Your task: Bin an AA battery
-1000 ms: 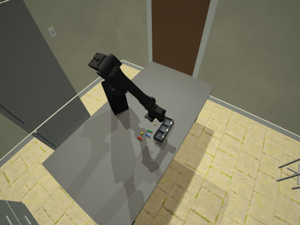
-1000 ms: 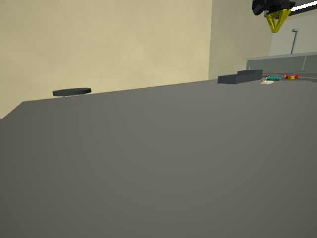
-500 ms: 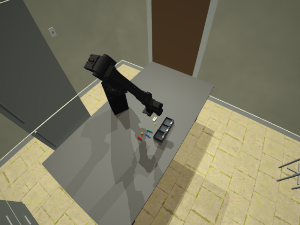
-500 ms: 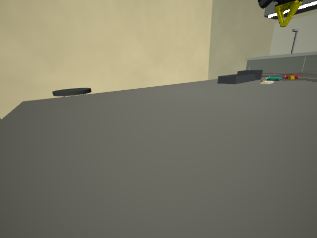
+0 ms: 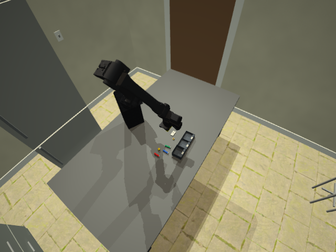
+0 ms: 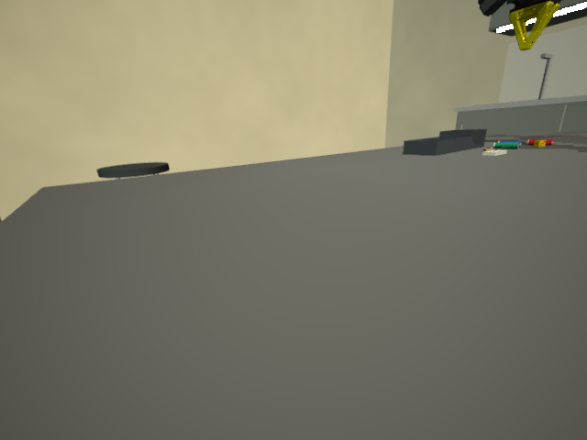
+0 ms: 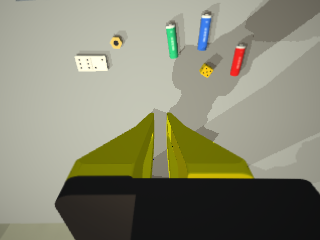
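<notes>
Three AA batteries lie on the grey table: a green one (image 7: 172, 40), a blue one (image 7: 203, 31) and a red one (image 7: 238, 59). They also show in the top view: green (image 5: 167, 146), blue (image 5: 165, 151), red (image 5: 156, 154). A dark row of three bins (image 5: 184, 145) stands beside them; its labels are too small to read. My gripper (image 7: 160, 120) hangs above the table, short of the batteries. Its yellow fingers are slightly open with nothing between them. In the exterior view the gripper (image 6: 526, 42) is high above the bins (image 6: 444, 142).
A yellow die (image 7: 205, 71) lies between the blue and red batteries. A brass nut (image 7: 116, 42) and a white domino (image 7: 91, 63) lie to the left of the green battery. The table's edge runs just beyond the bins.
</notes>
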Robot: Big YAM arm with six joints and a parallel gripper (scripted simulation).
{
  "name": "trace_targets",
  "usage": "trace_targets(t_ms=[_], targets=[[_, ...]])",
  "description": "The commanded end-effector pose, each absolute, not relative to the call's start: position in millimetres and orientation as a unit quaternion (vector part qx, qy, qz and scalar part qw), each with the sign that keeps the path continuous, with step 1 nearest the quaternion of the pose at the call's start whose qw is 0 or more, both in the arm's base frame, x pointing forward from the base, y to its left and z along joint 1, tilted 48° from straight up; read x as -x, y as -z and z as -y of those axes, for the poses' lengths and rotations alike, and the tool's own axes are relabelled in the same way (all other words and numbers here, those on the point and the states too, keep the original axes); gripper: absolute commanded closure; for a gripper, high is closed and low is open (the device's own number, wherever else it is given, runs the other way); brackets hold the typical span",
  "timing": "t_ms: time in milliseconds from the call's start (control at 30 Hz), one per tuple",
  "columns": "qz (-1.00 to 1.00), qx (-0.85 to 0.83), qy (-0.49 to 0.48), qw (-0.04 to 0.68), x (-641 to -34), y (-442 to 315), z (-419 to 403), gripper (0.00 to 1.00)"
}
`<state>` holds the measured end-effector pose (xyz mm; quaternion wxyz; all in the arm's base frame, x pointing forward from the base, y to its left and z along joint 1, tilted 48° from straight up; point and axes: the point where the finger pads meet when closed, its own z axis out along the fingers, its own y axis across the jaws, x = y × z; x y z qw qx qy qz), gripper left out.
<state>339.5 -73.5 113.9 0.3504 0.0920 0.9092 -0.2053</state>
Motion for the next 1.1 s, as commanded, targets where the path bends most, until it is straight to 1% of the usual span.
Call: trace_targets(t_ms=[0, 1067], targets=[[-0.904, -0.097, 0.207, 0.361, -344.7, -128.5, 79.1, 0.91], [-0.902, -0.099, 0.207, 0.365, -345.8, -134.0, 82.7, 0.91]])
